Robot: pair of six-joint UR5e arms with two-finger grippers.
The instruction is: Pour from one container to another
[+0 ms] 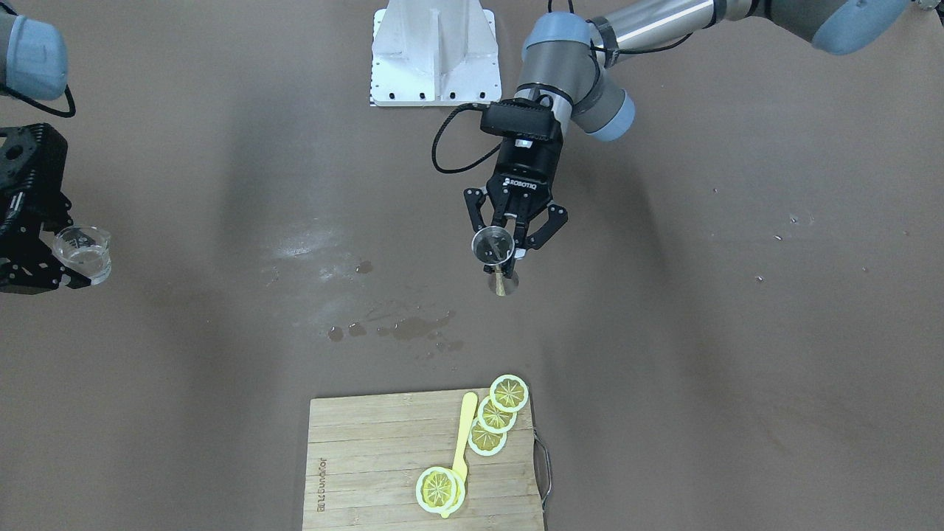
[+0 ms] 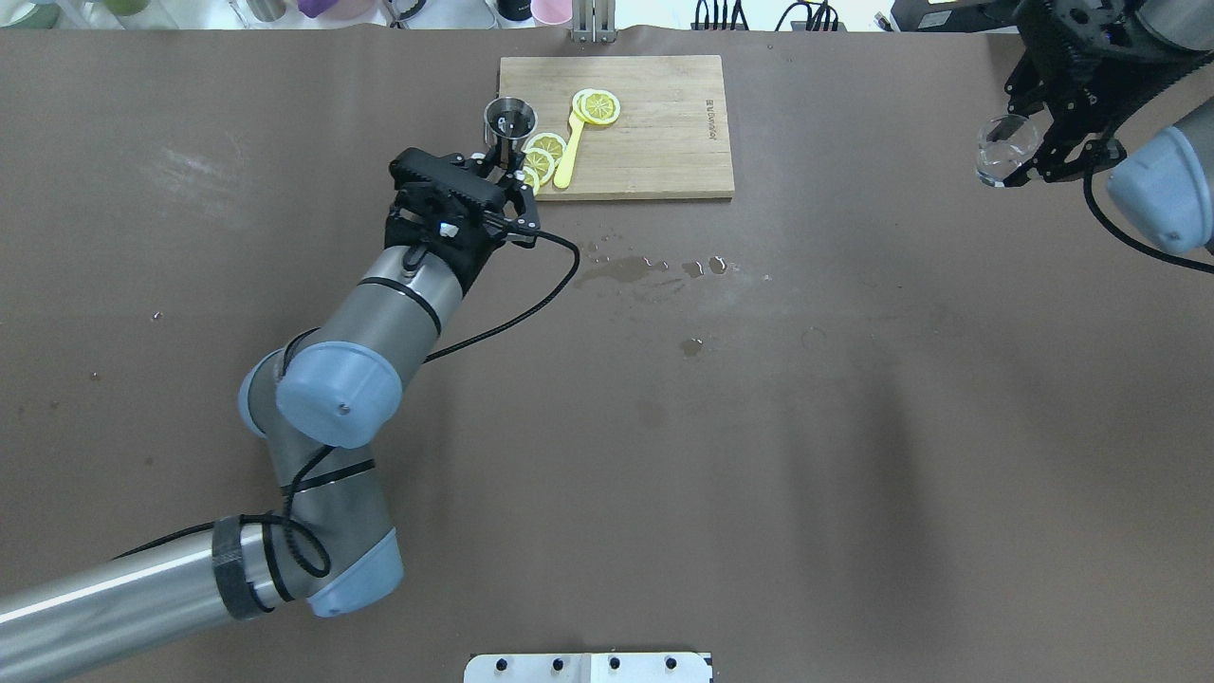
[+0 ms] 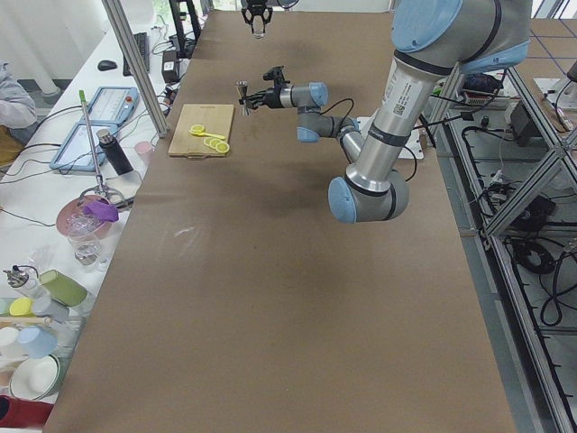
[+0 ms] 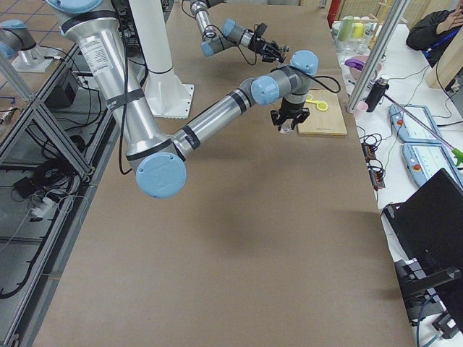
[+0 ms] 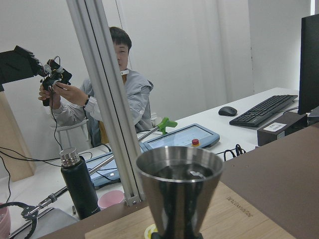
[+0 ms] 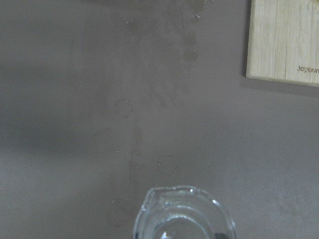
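A steel jigger (image 2: 510,119) (image 1: 493,246) stands upright in my left gripper (image 2: 507,163) (image 1: 509,249), which is shut on its narrow waist above the table, close to the cutting board's corner. In the left wrist view the jigger's cup (image 5: 179,184) fills the lower middle and something dark and glossy shows inside it. A small clear glass beaker with a spout (image 2: 1003,159) (image 1: 83,254) (image 6: 184,215) is held in the air by my right gripper (image 2: 1032,152) (image 1: 51,259), shut on it, far off at the table's right end.
A wooden cutting board (image 2: 664,142) (image 1: 369,472) carries lemon slices (image 1: 496,414) and a yellow spoon (image 1: 463,442). Wet spills (image 2: 645,270) (image 1: 413,328) mark the brown table. The white robot base (image 1: 435,55) sits at the near edge. An operator (image 5: 117,94) sits beyond the table.
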